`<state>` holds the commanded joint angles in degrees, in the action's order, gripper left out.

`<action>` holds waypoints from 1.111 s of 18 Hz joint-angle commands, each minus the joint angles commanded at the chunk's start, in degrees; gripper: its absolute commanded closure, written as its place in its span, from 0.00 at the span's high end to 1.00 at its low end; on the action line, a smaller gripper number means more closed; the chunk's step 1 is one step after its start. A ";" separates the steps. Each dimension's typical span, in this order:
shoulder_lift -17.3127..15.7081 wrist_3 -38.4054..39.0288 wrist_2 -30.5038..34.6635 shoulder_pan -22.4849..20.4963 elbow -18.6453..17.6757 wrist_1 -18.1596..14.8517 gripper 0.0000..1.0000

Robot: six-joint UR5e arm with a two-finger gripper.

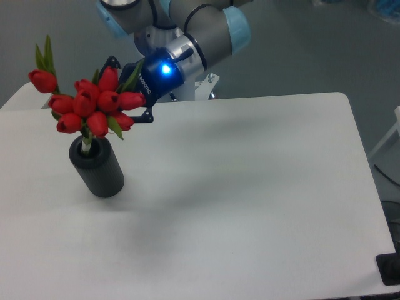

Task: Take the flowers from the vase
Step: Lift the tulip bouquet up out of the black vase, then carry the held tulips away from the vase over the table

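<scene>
A bunch of red tulip buds, the flowers point(90, 105), hangs above the dark grey vase point(97, 167) at the table's left. Pale stems point(86, 145) still reach down into the vase's round opening. My gripper point(128, 94) sits right behind the bunch, its black fingers on either side of the leaves and buds, shut on the flowers. The buds hide the fingertips. One bud with green leaves point(41, 75) sticks out to the upper left.
The white table point(250, 187) spreads to the right and front of the vase. The arm's grey and pale blue joints point(206, 25) reach in from the top. A black object point(390, 269) sits at the table's bottom right corner.
</scene>
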<state>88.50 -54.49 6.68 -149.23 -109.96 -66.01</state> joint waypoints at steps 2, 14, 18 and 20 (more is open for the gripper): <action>0.44 0.00 -0.09 -2.02 1.76 0.00 0.06; 7.29 -4.48 -2.47 -8.97 4.84 8.16 0.06; 12.82 -7.46 9.44 -9.50 9.40 10.19 0.06; 13.18 -8.17 19.46 -10.46 10.81 10.11 0.06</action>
<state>101.69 -62.67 26.14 -159.69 -99.15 -55.90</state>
